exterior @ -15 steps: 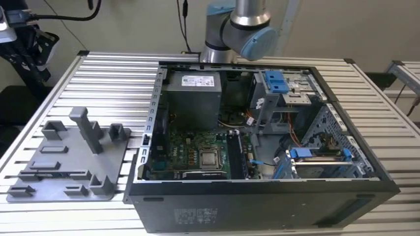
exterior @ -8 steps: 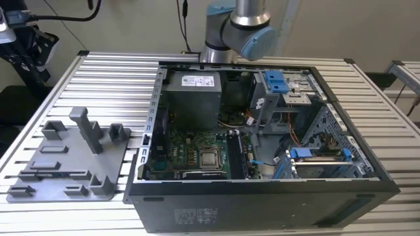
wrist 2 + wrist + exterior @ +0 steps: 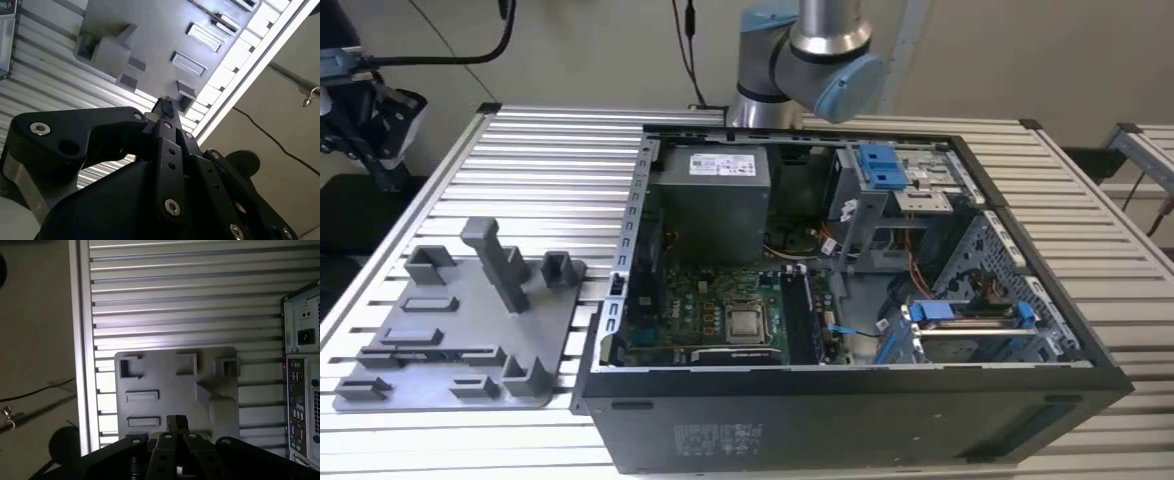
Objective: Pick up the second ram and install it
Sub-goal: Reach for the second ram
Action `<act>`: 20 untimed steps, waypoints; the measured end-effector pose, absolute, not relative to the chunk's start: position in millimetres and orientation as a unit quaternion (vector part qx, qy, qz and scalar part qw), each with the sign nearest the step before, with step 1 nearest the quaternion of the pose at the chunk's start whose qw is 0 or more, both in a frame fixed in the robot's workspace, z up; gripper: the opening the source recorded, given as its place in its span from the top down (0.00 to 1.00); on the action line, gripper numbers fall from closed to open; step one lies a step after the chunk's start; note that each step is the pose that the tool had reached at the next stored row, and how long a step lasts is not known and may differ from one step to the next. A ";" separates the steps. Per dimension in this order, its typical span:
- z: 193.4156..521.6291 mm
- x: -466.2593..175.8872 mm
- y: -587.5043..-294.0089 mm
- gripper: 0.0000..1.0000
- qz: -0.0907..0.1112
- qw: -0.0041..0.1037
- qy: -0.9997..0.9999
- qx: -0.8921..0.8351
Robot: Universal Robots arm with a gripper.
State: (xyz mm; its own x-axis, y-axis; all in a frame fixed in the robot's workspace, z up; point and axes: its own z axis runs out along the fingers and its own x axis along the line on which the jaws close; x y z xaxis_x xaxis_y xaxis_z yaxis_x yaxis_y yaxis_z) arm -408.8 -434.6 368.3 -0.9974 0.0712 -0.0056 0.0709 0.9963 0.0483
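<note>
- One open PC case (image 3: 854,410) sits on the desk (image 3: 547,150), holding one motherboard (image 3: 707,310).
- One grey tray (image 3: 547,335) lies at the exterior view's left.
- The pincer (image 3: 176,420), closed, hangs above the tray.
- I cannot tell where the second ram is.

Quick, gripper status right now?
Gripper: shut, fingertips pressed together above the grey tray, apparently holding nothing.

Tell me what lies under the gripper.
The grey tray with its upright posts and shallow recesses, on the slatted table. The gripper covers one edge of the tray, so anything there is hidden.
</note>
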 end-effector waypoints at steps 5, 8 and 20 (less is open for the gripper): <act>365.0 -408.6 -455.6 0.89 0.024 0.004 0.999 0.036; 363.3 -407.7 -466.3 0.89 0.024 0.004 0.999 0.035; 357.6 -401.2 -483.8 0.89 0.024 0.004 0.999 0.033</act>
